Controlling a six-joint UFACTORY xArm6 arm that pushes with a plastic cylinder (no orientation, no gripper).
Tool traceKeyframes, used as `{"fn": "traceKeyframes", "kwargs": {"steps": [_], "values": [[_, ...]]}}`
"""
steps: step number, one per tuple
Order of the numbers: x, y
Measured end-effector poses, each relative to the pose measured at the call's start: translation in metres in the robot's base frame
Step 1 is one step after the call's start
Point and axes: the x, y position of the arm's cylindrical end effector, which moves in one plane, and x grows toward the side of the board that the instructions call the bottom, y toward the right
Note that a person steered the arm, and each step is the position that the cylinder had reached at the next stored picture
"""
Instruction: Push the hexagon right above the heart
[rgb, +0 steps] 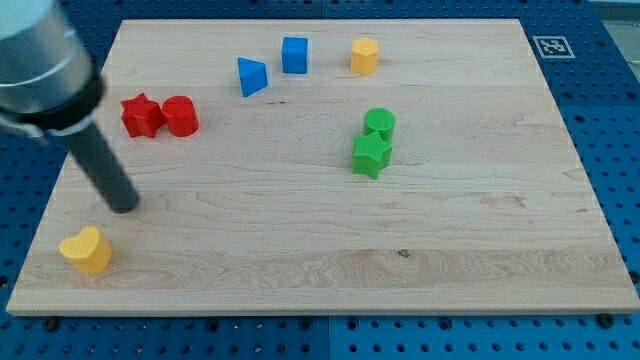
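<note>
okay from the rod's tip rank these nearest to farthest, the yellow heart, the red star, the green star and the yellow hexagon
From my tip:
1. yellow heart, just below, bottom left.
2. red star, above, upper left.
3. green star, centre right.
4. yellow hexagon, near the top edge.

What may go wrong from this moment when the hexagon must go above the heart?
1. The yellow hexagon sits far across the board from the yellow heart, so it may slip off my tip on the long push.
2. The blue blocks and red blocks lie near the path and may get knocked.
</note>
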Motion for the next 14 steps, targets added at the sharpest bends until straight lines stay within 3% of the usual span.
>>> {"fn": "traceKeyframes", "kwargs": {"steps": [2,5,7,8,9,10,12,14], "values": [[-0.041,0.088],[-0.147,0.185],[-0.172,0.298],[-0.212,0.334],[-0.253,0.347],[-0.260,0.323],[-0.262,0.279],[-0.239,0.278]]}}
